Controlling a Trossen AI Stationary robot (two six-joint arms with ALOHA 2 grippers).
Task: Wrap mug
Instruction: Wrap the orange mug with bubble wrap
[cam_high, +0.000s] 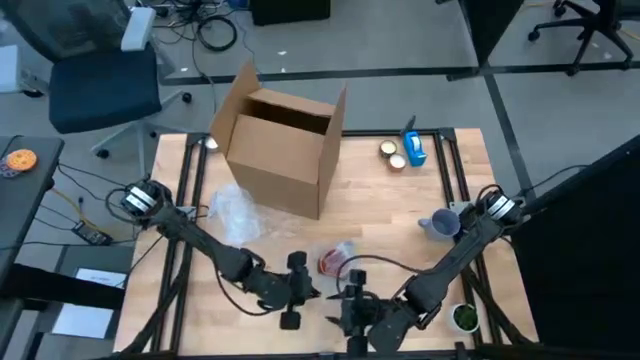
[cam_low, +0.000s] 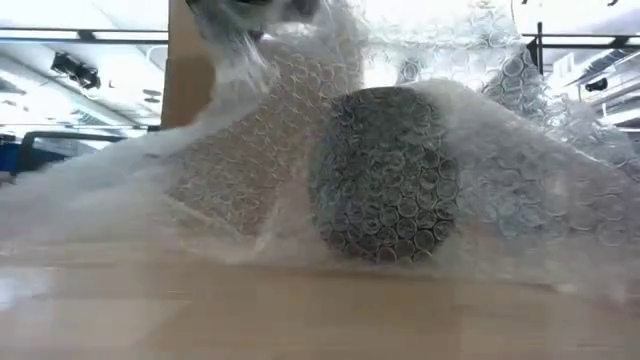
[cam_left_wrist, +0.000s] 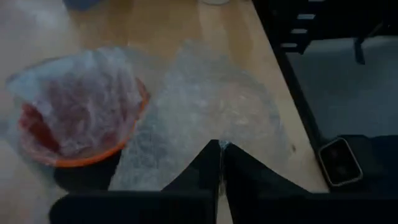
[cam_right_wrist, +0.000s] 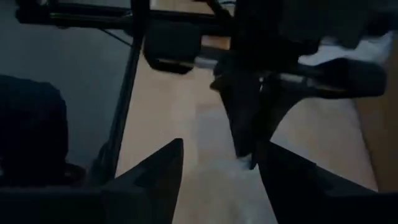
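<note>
A red mug lies on the table near its front edge, under clear bubble wrap. In the left wrist view the mug shows red and orange through the wrap. The low view has it as a dark mug on its side, draped in wrap. My left gripper is just left of the mug, shut on the wrap. My right gripper stands open close by, toward the table's near edge. Its fingers stand on either side of the left gripper's tips without touching anything. My left gripper pinches the bubble wrap's near edge between its two shut fingers. From there the sheet runs over the table and up over the mug. The right wrist view shows a white bit of wrap at the fingertips, which point down toward the table.
An open cardboard box stands at the far middle, with a loose heap of bubble wrap in front of it. A grey-blue mug is at the right. Tape rolls and a blue object lie far right, a green thing near right.
</note>
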